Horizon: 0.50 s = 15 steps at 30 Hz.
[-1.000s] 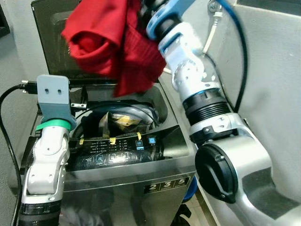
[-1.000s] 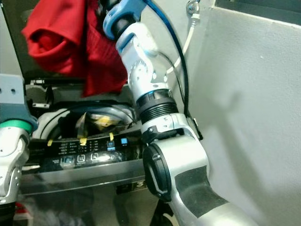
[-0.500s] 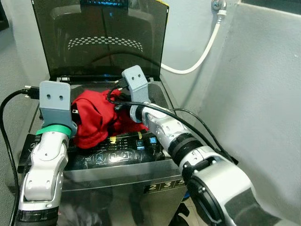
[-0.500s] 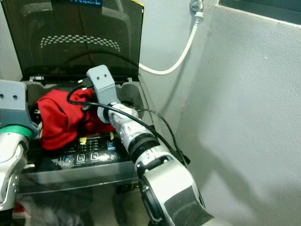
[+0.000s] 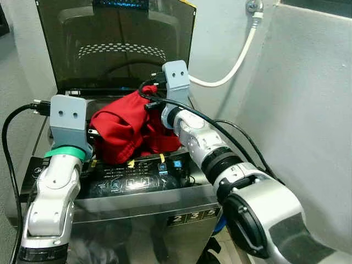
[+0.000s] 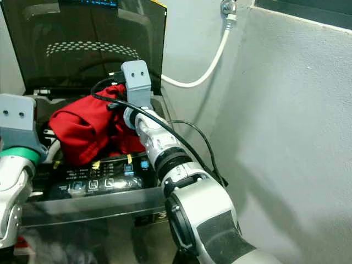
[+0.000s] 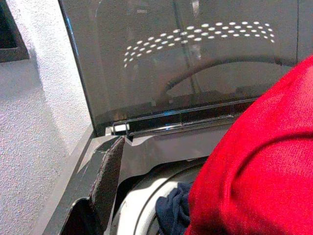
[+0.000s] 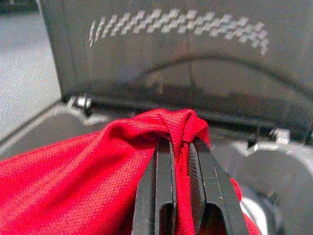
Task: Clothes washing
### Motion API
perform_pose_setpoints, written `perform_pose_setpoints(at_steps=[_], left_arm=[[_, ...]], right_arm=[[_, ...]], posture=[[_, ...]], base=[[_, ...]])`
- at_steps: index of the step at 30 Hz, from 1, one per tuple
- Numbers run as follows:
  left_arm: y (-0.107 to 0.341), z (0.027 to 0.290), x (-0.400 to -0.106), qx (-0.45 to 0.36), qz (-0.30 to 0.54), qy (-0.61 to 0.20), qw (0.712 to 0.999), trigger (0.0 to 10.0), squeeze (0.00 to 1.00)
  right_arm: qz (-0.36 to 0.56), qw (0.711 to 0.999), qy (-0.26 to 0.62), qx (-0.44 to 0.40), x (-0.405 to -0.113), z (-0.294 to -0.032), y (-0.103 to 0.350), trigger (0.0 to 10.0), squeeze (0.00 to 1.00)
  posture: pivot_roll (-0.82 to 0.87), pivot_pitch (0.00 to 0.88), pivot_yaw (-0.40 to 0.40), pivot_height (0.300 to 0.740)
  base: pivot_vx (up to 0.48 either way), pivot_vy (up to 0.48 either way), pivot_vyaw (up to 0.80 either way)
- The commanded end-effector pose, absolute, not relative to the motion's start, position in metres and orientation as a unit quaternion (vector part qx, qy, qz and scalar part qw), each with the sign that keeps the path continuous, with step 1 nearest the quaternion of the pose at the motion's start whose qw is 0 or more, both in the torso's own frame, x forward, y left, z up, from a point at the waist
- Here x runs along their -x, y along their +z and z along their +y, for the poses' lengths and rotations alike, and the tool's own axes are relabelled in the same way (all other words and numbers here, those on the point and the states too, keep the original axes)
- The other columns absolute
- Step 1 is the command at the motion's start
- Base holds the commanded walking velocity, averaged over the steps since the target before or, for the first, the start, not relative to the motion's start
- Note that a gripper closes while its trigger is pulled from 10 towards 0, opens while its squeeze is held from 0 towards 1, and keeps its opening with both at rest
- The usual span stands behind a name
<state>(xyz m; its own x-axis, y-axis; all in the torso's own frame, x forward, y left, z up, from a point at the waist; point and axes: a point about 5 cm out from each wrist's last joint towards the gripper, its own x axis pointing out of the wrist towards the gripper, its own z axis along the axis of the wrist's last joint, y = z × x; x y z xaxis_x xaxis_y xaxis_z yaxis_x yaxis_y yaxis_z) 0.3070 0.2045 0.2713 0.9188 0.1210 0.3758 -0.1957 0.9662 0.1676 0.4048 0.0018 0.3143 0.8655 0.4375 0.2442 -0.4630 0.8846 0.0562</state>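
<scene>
Right wrist view: right gripper [image 8: 182, 147] pinches a fold of the red cloth [image 8: 73, 181], which looks soft, light and floppy. I cannot tell if the left gripper is open.

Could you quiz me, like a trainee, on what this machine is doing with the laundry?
1. True or false: the right claw is shut on the crumpled red cloth garment.
2. Where is the garment? A) on the floor B) over the open drum of the grey top-loading washing machine C) on the white hose
3. Fill in: the washer's dark tinted lid stands ____.

Key: 1 true. 2 B. 3 open, raised upright behind the drum.
</scene>
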Motion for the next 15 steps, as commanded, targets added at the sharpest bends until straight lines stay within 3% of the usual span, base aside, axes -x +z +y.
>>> perform_pose_setpoints(at_steps=[1,4,5,8,9,12,15], left_arm=[[0.27,0.205,-0.306,-0.105,-0.181,0.079,0.975,10.0,0.0],[0.27,0.204,-0.306,-0.105,-0.181,0.077,0.975,10.0,0.0],[0.27,0.202,-0.307,-0.102,-0.178,0.063,0.977,10.0,0.0],[0.27,0.202,-0.307,-0.102,-0.178,0.063,0.977,10.0,0.0],[0.269,0.199,-0.307,-0.099,-0.171,0.041,0.98,10.0,0.0],[0.269,0.199,-0.307,-0.099,-0.171,0.041,0.98,10.0,0.0],[0.266,0.192,-0.308,-0.097,-0.157,0.003,0.983,10.0,0.0]], right_arm=[[-0.167,0.959,0.208,-0.095,-0.404,-0.007,0.344,10.0,0.0],[-0.184,0.956,0.196,-0.116,-0.405,-0.013,0.355,10.0,0.0],[-0.15,0.955,0.241,-0.082,-0.404,-0.002,0.345,10.0,0.0],[-0.15,0.955,0.241,-0.082,-0.404,-0.002,0.345,10.0,0.0],[-0.103,0.952,0.285,-0.042,-0.403,0.007,0.33,10.0,1.0],[-0.103,0.952,0.285,-0.042,-0.403,0.007,0.33,10.0,1.0],[-0.046,0.947,0.319,0.01,-0.402,0.013,0.312,10.0,1.0]], posture=[[0.16,0.0,-0.017,0.74],[0.16,0.0,-0.016,0.74],[0.16,0.0,-0.011,0.74],[0.16,0.0,-0.011,0.74],[0.16,0.0,-0.005,0.74],[0.16,0.0,-0.005,0.74],[0.16,0.0,0.006,0.74]], base=[[0.0,0.0,0.0],[0.0,0.0,0.0],[0.0,0.0,0.0],[0.0,0.0,0.0],[0.0,0.0,0.0],[0.0,0.0,0.0],[0.0,0.0,0.0]])
